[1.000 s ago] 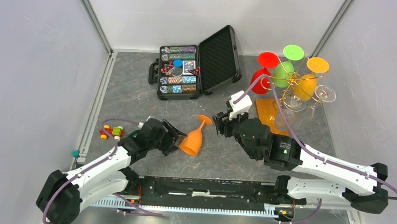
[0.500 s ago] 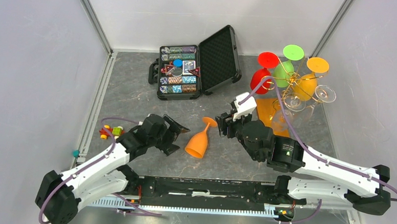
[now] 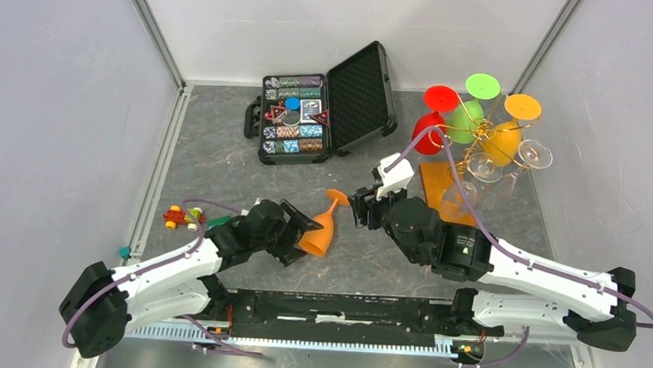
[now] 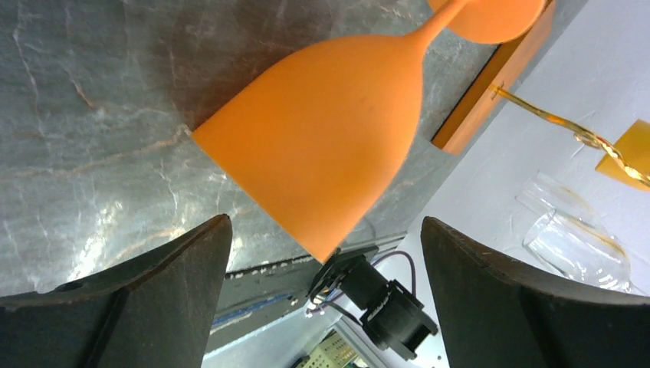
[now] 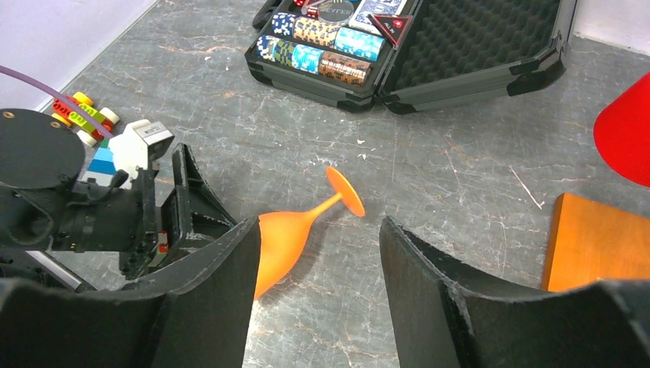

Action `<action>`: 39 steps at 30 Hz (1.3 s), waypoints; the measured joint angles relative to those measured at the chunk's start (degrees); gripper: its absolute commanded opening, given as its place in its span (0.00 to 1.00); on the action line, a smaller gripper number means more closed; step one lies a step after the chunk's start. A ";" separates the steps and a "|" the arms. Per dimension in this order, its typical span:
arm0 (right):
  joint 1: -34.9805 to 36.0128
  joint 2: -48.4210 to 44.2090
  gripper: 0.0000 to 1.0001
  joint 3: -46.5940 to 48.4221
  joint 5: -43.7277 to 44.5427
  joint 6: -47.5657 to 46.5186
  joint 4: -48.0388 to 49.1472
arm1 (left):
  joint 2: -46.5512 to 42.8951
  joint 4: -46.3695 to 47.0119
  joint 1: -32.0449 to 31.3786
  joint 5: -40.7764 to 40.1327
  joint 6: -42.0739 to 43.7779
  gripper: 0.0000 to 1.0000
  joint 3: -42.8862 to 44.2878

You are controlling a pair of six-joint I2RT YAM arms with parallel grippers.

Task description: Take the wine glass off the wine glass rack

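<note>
An orange wine glass (image 3: 321, 226) lies on its side on the grey table, foot toward the back; it also shows in the left wrist view (image 4: 322, 146) and the right wrist view (image 5: 287, 234). My left gripper (image 3: 301, 236) is open, its jaws on either side of the bowl's rim (image 4: 323, 222), not closed on it. My right gripper (image 3: 362, 207) is open and empty just right of the glass's foot (image 5: 318, 222). The gold wire rack (image 3: 477, 137) on its orange-brown base (image 3: 434, 185) holds red, green, yellow and clear glasses at the back right.
An open black foam-lined case (image 3: 323, 108) with poker chips stands at the back centre. A small coloured toy (image 3: 182, 219) lies at the left by my left arm. Grey walls close in both sides. A black rail (image 3: 342, 307) runs along the near edge.
My left gripper has opened wider and moved right, up to the orange glass's bowl. The glass has shifted slightly. My right gripper has barely moved.
</note>
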 measured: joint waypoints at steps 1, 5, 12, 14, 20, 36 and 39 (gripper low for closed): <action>-0.02 -0.15 0.63 -0.17 -0.15 0.15 -0.02 | 0.87 2.08 -0.13 -0.35 -0.74 0.89 -0.94; 0.00 -1.31 0.63 -1.09 -0.15 0.63 0.00 | 3.10 10.43 -0.13 -1.84 -3.67 0.70 -5.97; -0.02 -3.41 0.63 -2.45 -0.15 1.22 0.17 | 1.70 18.69 -0.57 -7.89 -4.98 0.46 -9.11; -0.02 -3.52 0.63 -2.67 -0.15 1.29 0.17 | -0.11 19.91 -0.61 -9.94 -4.96 0.40 -10.36; -0.02 -3.82 0.63 -3.45 -0.15 1.55 0.42 | -2.62 21.55 -0.61 -13.55 -4.55 0.12 -11.15; -0.02 -7.43 0.63 -4.15 -0.13 2.08 0.42 | 2.01 -8.94 -0.61 -23.28 27.82 0.02 21.14; -0.02 -8.22 0.63 -4.26 -0.13 2.12 0.42 | 7.13 -17.70 0.07 -25.16 38.18 0.02 32.26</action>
